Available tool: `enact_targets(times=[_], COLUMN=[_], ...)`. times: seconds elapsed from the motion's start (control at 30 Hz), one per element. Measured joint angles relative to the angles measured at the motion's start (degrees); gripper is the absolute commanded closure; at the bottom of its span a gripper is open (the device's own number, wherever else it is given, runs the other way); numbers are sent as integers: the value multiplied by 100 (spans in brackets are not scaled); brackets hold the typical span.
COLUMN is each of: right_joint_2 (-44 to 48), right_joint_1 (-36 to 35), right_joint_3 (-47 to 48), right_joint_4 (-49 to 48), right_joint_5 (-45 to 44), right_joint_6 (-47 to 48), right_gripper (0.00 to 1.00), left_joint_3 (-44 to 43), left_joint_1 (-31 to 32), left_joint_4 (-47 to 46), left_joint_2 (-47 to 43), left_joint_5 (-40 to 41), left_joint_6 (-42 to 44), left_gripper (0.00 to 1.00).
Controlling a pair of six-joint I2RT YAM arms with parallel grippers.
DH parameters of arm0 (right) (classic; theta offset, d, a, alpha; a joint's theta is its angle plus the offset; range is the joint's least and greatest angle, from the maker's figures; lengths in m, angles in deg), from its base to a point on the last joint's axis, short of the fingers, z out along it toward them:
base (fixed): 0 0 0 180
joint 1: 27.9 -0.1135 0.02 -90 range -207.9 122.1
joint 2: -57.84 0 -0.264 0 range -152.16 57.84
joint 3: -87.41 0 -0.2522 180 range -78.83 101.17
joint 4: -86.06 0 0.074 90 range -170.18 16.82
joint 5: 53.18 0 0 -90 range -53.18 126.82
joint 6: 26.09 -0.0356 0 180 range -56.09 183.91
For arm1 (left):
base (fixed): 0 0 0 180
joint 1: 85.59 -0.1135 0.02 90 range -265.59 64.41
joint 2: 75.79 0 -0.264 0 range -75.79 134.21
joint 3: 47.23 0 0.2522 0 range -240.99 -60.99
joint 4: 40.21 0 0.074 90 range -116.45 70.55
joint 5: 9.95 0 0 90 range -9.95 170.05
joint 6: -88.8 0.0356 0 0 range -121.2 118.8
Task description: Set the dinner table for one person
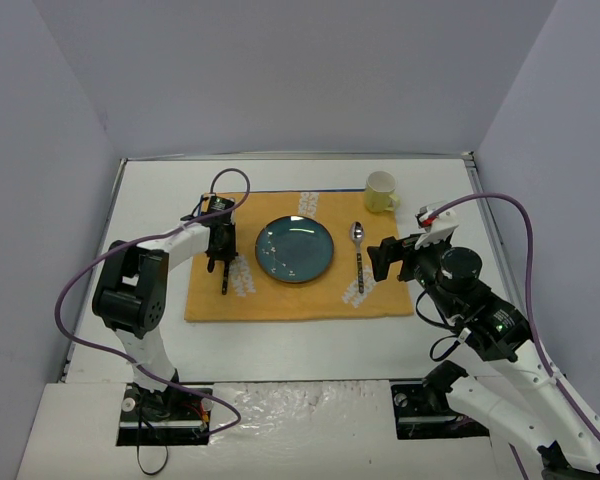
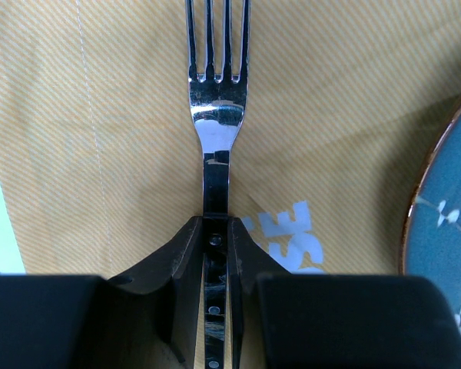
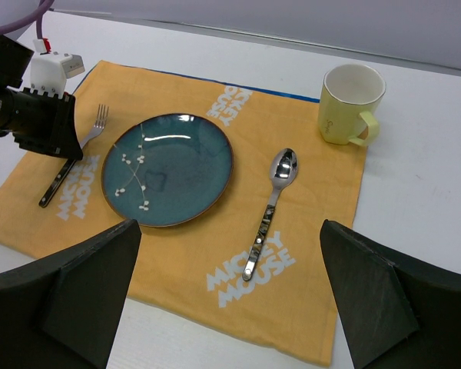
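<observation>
Gaping wide at the bottom of its own wrist view, the right gripper (image 3: 229, 254) hangs with its 2 fingers (image 3: 84, 300) far apart, holding nothing. Just beyond them lies the orange placemat (image 3: 307, 307), printed "MICKEY MOUSE" in white, lettering too small to read from the top camera. Ahead of this gripper a spoon (image 3: 270, 207) lies on the cloth, with a teal plate (image 3: 169, 169) to its left. Further left, the left gripper (image 3: 58, 142) covers the fork (image 3: 98, 123). Only the left wrist view shows the grip: both pads clamped on the handle, 4 tines pointing away, "SE" alongside. Farthest, a yellow mug (image 3: 346, 100) stands at the cloth's far right corner on the dinner table (image 3: 430, 192).
</observation>
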Motion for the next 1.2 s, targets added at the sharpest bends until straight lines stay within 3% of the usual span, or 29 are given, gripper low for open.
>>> enact_targets(times=[0.13,0.33,0.57,0.73,1.07,1.2], right_joint_2=[5,11,72,132,547,878], right_joint_1=[0,0,0,0,0,0], right_joint_3=[-3,-11,-11,-7,312,430], right_joint_4=[0,0,0,0,234,348], right_joint_5=[1,0,0,-47,-1211,-1851], right_joint_6=[-2,-2,-2,-2,75,275], right_gripper=[0,0,0,0,0,0], left_joint_3=[0,0,0,-89,-522,-494], left_joint_1=[-5,-20,-31,-31,-64,-115], left_joint_4=[6,7,122,459,1281,1740], left_joint_2=[0,0,-81,-617,-3257,-4519], left_joint_5=[9,11,31,57,605,985], left_joint_6=[24,22,-9,-17,160,220], left_gripper=[98,65,48,34,5,3])
